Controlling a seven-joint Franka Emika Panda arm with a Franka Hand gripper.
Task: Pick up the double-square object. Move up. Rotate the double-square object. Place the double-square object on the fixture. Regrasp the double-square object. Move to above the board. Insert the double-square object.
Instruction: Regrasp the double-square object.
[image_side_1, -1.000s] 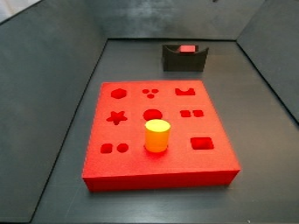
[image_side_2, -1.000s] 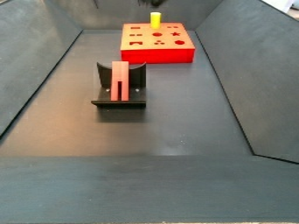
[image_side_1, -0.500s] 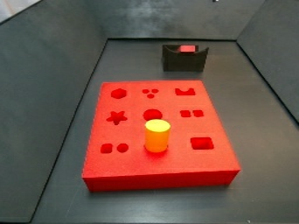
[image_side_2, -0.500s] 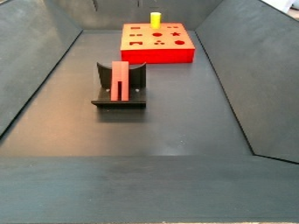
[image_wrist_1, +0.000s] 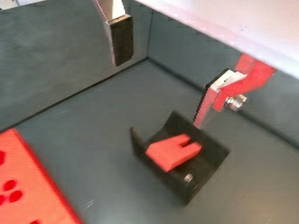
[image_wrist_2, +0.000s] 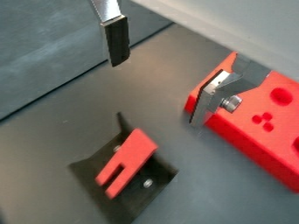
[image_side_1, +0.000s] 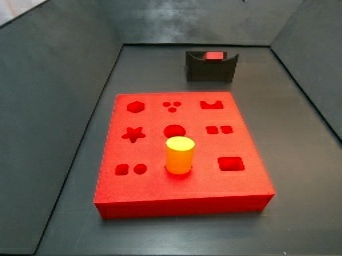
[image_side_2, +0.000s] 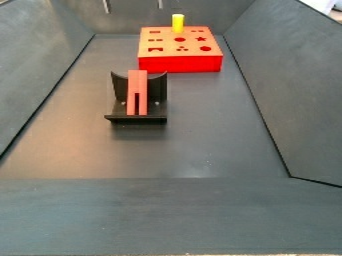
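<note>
The double-square object (image_side_2: 139, 93) lies in the notch of the fixture (image_side_2: 135, 117), tilted so that one end rises above the fixture's upright wall; in a side view it shows only as a small red tip (image_side_1: 213, 55) on top of the dark holder (image_side_1: 210, 68) at the far end of the bench floor. The claw (image_wrist_2: 170, 68) hangs above this spot, well clear of the piece and spread wide with nothing between its plates: in both wrist views one finger (image_wrist_1: 121, 39) shows as a silver plate with a dark pad, and the opposite finger (image_wrist_2: 214, 91) stands far from it across the frame. Neither finger touches the red block (image_wrist_1: 174, 150) or the fixture (image_wrist_1: 188, 179) beneath. The claw's fingertips just show at the top edge of the second side view. The board (image_side_1: 183, 155) lies flat on the floor well apart from the fixture, its top cut with star, hexagon, round and square holes. A yellow-orange cylinder (image_side_1: 179, 156) stands upright in one of the board's holes, near the middle of its near half.
</note>
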